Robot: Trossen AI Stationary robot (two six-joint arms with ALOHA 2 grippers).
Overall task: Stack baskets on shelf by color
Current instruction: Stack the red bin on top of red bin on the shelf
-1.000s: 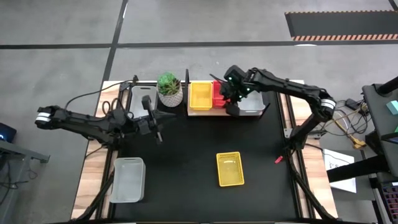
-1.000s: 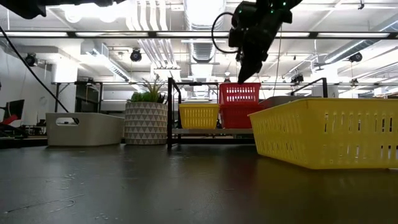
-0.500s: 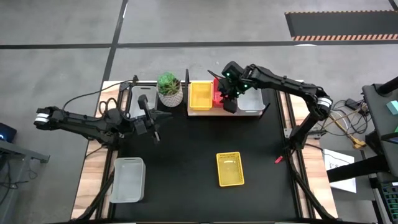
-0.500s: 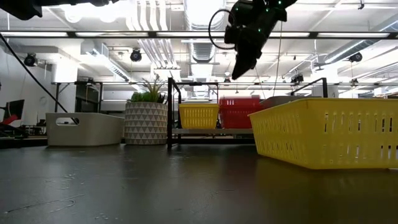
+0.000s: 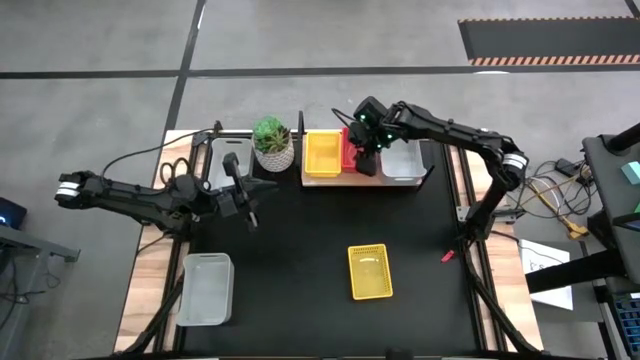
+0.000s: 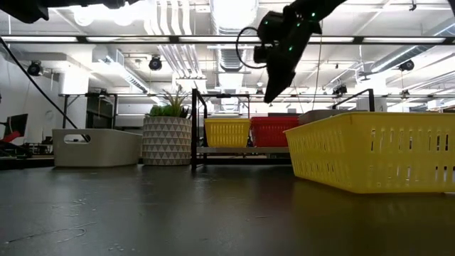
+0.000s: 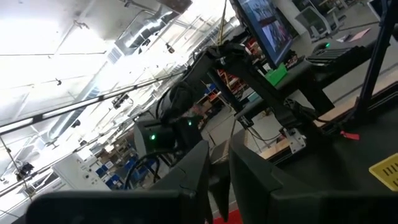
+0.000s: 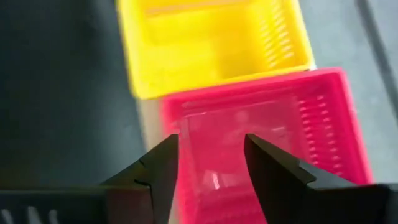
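The shelf [image 5: 330,181] stands at the table's far edge and holds a yellow basket [image 5: 322,154], a red basket [image 8: 311,124] and a grey-white basket [image 5: 405,160] side by side. My right gripper [image 8: 211,155] hangs open above the red basket [image 6: 279,131], its fingers slanting down and clear of it. Another yellow basket [image 5: 368,271] rests on the table near the front. A grey-white basket [image 5: 205,288] lies at the near left. My left gripper [image 5: 247,207] waits in the air at the left, a narrow gap between its fingers and nothing in it.
A white plant pot [image 5: 273,146] stands just left of the shelf, with another grey-white basket [image 5: 228,156] to its left. The black tabletop [image 5: 300,250] lies bare between the shelf and the near yellow basket.
The red basket, which stood high on the red stack under my right gripper's fingers, has sunk down into the one below. My right gripper has moved a little toward the table's left above it and now hangs clear of it.
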